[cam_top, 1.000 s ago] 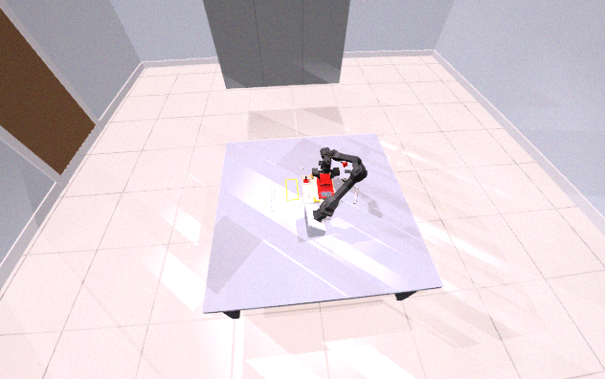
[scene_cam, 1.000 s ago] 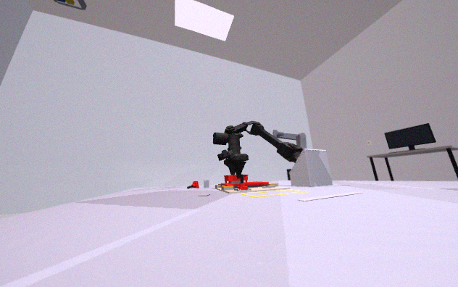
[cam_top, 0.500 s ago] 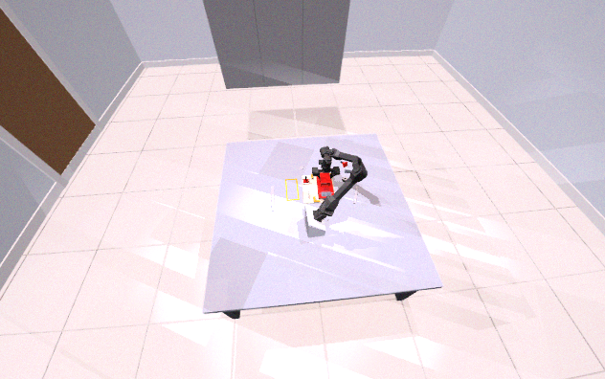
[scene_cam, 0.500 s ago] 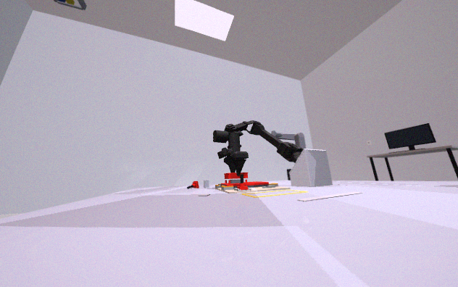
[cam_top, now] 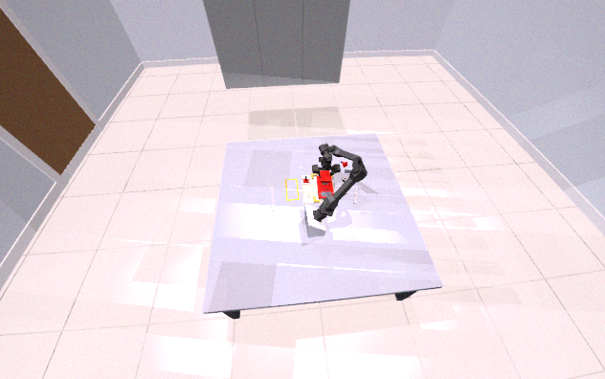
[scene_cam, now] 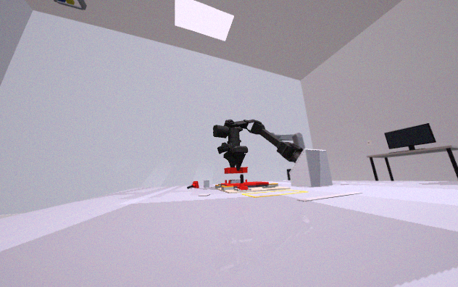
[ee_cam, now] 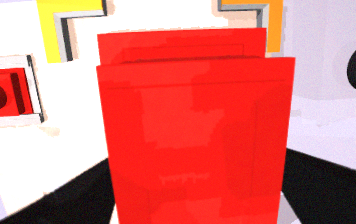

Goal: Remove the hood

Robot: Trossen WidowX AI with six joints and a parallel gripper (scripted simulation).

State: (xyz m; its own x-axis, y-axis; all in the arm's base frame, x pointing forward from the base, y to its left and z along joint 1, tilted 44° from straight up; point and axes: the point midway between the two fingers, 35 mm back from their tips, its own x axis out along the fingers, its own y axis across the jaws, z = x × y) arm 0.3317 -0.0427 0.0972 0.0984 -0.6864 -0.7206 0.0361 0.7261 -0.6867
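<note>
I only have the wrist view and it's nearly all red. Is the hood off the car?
Observer: Yes. In the exterior view the hood hangs in the gripper, with a gap above the toy car.
Operator: Where is the marked area?
Observer: The yellow outline lies on the table beside the car, not under the hood.
Operator: Anything loose nearby?
Observer: A small red part sits apart from the car in the exterior view.
</note>
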